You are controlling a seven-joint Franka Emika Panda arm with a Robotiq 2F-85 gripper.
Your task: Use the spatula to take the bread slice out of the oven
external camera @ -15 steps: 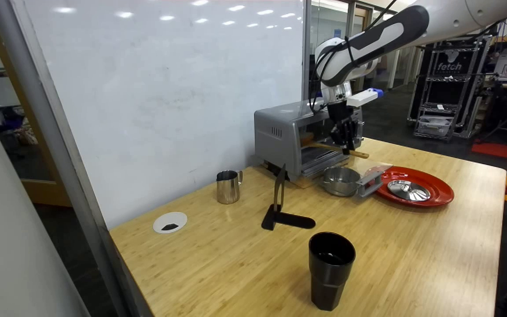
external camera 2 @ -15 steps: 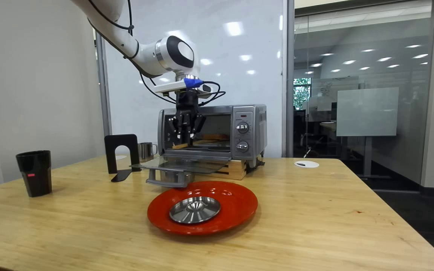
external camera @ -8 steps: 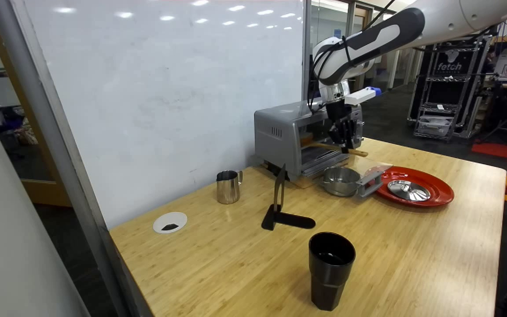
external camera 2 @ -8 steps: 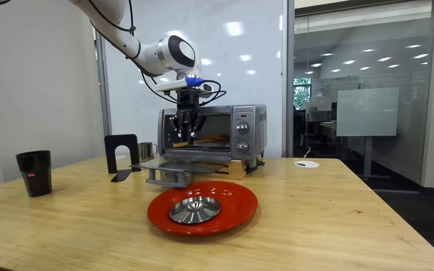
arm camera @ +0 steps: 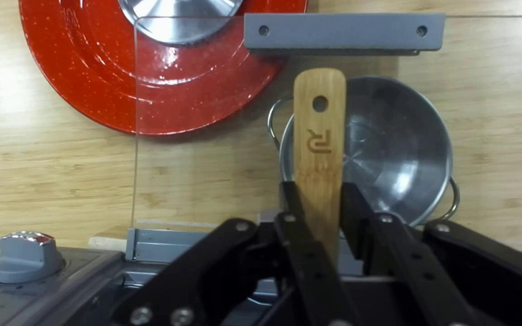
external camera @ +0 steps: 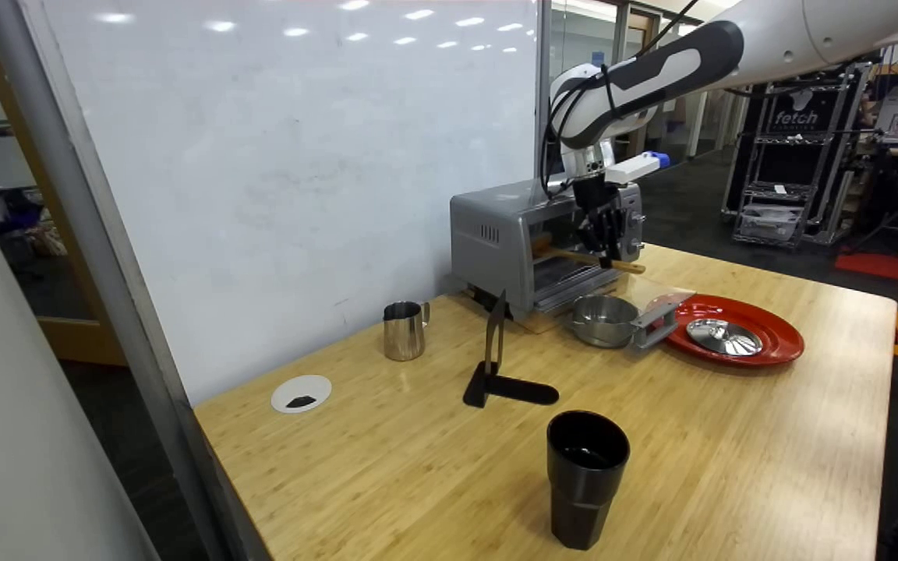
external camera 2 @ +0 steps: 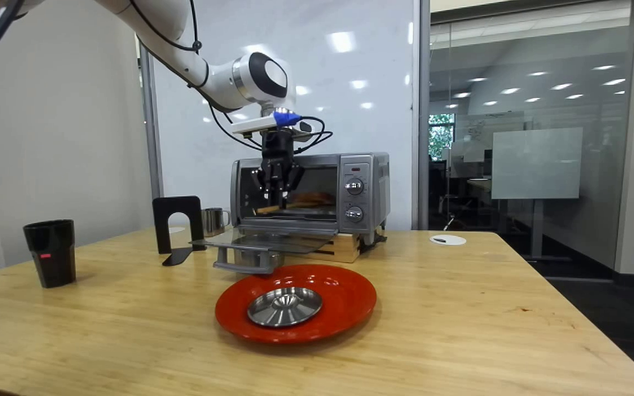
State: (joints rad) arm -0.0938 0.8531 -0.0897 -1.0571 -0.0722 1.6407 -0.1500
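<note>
Okay, so the boxy silver-grey toaster oven (external camera: 492,257) has its glass door (external camera 2: 284,242) folded down, which means opening it is done; getting anything out isn't. The round red plate (external camera 2: 344,308) sits out in front of the oven, and the shiny round metal pot (external camera: 603,321) is tucked under that lowered door. My black two-fingered gripper (arm camera: 319,194) is at the oven's mouth. Wrist view has it clamped on the light wooden spatula (arm camera: 319,136), fingers spread only as wide as the flat handle and touching both sides. Handle end pokes out of the oven, the rest runs inside. Deep in the oven there's a dim brownish patch I take for the bread slice (external camera 2: 313,198), but I can't tell it from the spatula's head, or say if that's underneath. I'd call it about halfway: tool in, bread not out. What's left, I reckon: scoop it and ease it clear of the oven.
</note>
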